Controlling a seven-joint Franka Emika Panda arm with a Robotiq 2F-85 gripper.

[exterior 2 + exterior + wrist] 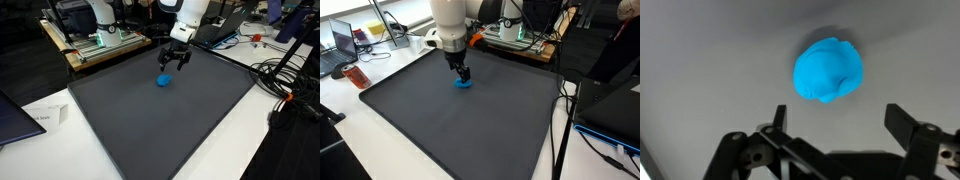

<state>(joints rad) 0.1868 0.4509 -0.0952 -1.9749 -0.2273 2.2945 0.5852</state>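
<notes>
Lab room with cluttered benches behind: I am working over a dark grey mat [450,130] covering most of a white tabletop [360,130], with a laptop [342,45] off one far corner and loose cables [285,85] trailing along one edge. A small blue lump [464,85], soft-looking and rounded, is lying on the mat toward its far side, alone, well apart from everything else. The gripper [177,65] is hovering low over it with its jaws spread wide and holding nothing. In the wrist view the blue lump [829,70] is sitting just ahead of the fingers [898,118] rather than between them, so I am judging this to be the approach step, with alignment not yet finished. The next move is calling for a small shift forward to centre the lump in the gap, then a straight descent until the fingertips are flanking it near the mat, then a gentle close, since it may squash. The arm is reaching out over the mat, wrist pointing down at a slight tilt, fingers not quite vertical.
</notes>
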